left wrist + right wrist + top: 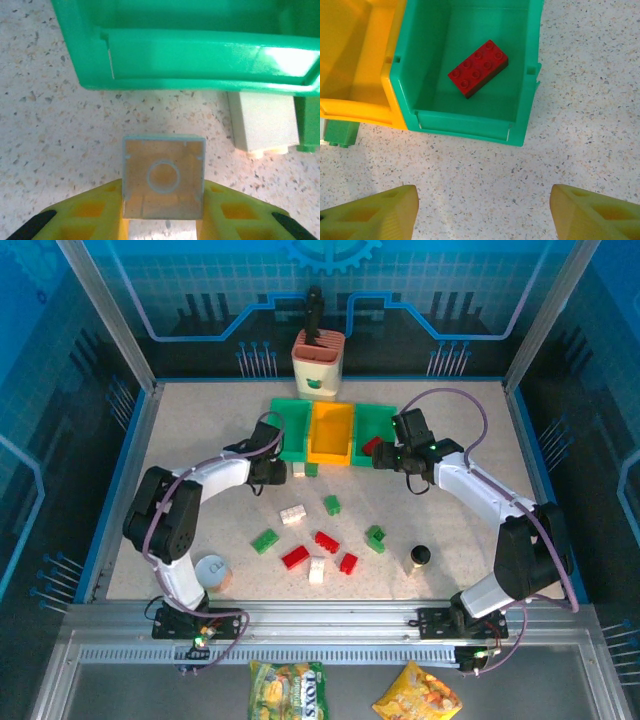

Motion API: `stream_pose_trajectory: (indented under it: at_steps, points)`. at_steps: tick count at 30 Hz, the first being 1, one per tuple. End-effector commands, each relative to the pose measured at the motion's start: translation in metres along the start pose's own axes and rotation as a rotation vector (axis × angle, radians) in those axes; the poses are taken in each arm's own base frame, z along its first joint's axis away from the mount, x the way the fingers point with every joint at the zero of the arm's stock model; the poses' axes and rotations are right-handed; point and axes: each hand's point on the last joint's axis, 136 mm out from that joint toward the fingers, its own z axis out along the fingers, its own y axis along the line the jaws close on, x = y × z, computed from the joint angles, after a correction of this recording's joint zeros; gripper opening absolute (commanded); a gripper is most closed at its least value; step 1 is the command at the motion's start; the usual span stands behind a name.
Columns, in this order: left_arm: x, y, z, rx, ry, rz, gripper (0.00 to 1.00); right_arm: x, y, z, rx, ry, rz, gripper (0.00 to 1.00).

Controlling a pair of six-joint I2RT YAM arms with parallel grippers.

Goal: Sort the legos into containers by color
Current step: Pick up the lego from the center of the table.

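White lego (163,177), hollow underside facing you, is pinched in the left tool (163,212), near-left of the yellow bin (355,107). A red lego (478,68) lies studs-up in the green bin (465,127) right of the yellow bin; your right tool (485,210) hangs wide open, empty, just before it.

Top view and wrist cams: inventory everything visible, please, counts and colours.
green bins: 2, green, flanking yellow bin
yellow bin: 1, yellow-orange, mid-row
red legos: 4, red, three loose, one in right green bin
green legos: 4, green, loose on table
white legos: 4, white, three loose, one gripped
cup: 1, cream-orange, behind bins
bottle: 1, black-capped, front right
tin: 1, silver-topped, front left
snack packets: 2, yellow and orange, past table's near edge
left tool: 1, yellow, shut on white lego
right tool: 1, yellow, open near right green bin
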Motion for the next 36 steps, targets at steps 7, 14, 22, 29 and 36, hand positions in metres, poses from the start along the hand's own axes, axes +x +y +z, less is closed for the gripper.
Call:
stream_pose_trajectory:
  at_steps: [7, 14, 22, 29, 36]
  points:
    - [-0.024, -0.009, -0.034, 0.020, -0.050, 0.026, 0.34, -0.001, -0.004, -0.015, 0.014, -0.018, -0.003, 0.71]
    - [-0.060, -0.021, -0.033, 0.025, -0.079, 0.050, 0.34, -0.001, -0.008, -0.021, 0.026, -0.029, -0.008, 0.70]
    - [-0.085, -0.023, -0.001, 0.000, -0.054, 0.053, 0.33, 0.000, -0.012, -0.025, 0.039, -0.035, -0.008, 0.70]
    - [-0.085, -0.024, 0.028, -0.003, 0.002, 0.046, 0.33, 0.003, -0.018, -0.027, 0.050, -0.034, -0.007, 0.70]
    - [-0.069, -0.020, 0.036, -0.008, 0.051, 0.047, 0.33, 0.006, -0.019, -0.025, 0.050, -0.028, -0.004, 0.70]
